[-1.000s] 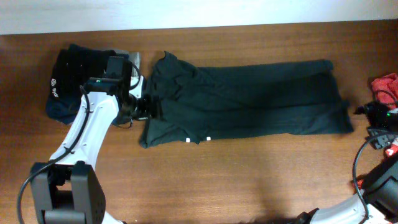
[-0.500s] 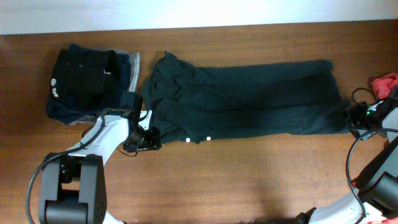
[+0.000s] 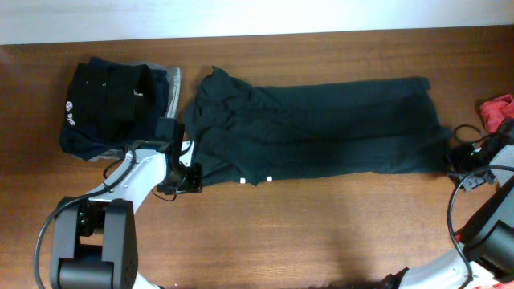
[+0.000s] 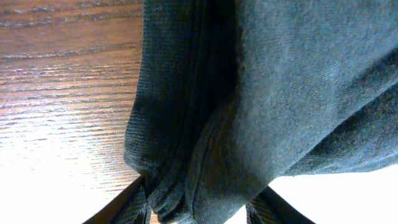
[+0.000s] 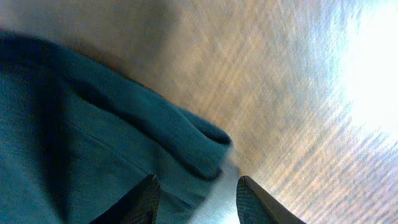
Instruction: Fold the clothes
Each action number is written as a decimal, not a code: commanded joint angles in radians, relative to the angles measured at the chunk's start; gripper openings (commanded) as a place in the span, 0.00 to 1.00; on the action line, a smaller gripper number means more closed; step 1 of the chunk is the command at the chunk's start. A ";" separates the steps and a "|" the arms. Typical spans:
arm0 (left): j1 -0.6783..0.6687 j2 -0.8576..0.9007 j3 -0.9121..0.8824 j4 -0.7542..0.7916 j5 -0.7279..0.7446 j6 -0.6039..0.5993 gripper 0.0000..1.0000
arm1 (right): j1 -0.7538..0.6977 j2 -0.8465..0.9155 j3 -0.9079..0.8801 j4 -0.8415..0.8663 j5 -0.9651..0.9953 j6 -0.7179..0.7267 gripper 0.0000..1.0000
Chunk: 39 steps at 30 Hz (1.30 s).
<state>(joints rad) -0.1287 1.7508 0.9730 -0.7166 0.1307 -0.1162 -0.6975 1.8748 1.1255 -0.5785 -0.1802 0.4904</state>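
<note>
A dark green garment [image 3: 321,128] is spread flat across the middle of the wooden table [image 3: 321,233], its length running from 9 o'clock to 3 o'clock in the overhead view. Its collar end is turned toward 9 o'clock, and two small white marks are seen on the hem along its 6 o'clock edge. At 10 o'clock on the table a stack of folded dark clothes [image 3: 112,104] is set just beside the garment's collar end, with a small white emblem showing on its 9 o'clock side. A red garment [image 3: 498,108] is partly seen at the 3 o'clock edge of the table, apart from the spread one. The left gripper [image 3: 191,178] is placed at the garment's 8 o'clock corner. In the left wrist view a thick fold of the fabric edge is seen lying between the part-open fingers [image 4: 127,204], so the jaws are not yet clamped on that fold. The right gripper [image 3: 459,158] is placed at the garment's 4 o'clock corner. In the right wrist view its fingers [image 5: 144,198] are held apart, with the tip of the corner lying between them on the wood and a strip of bare table left beside one finger, so no clamp on the cloth is seen there.
</note>
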 commanded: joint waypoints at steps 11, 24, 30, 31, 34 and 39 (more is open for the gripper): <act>0.021 0.003 -0.010 -0.060 -0.008 0.005 0.06 | -0.072 -0.063 -0.033 -0.026 0.005 -0.006 0.04; 0.146 0.003 -0.010 -0.312 -0.052 0.005 0.03 | -0.167 -0.208 -0.034 -0.279 0.150 -0.003 0.04; 0.156 0.003 0.004 -0.359 -0.049 0.010 0.69 | -0.167 -0.208 -0.029 -0.305 0.144 -0.003 0.66; 0.156 0.003 0.013 -0.371 -0.046 0.014 0.72 | -0.167 -0.208 -0.022 -0.305 0.128 -0.008 0.67; 0.156 -0.001 0.097 -0.443 0.005 0.051 0.75 | -0.166 -0.211 0.032 -0.304 -0.058 -0.092 0.66; 0.156 -0.022 0.355 -0.608 0.024 0.074 0.81 | -0.117 -0.264 0.150 -0.320 -0.285 -0.206 0.65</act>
<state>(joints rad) 0.0219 1.7504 1.1774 -1.2644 0.1452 -0.0750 -0.8467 1.6772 1.2083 -0.8883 -0.3172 0.3584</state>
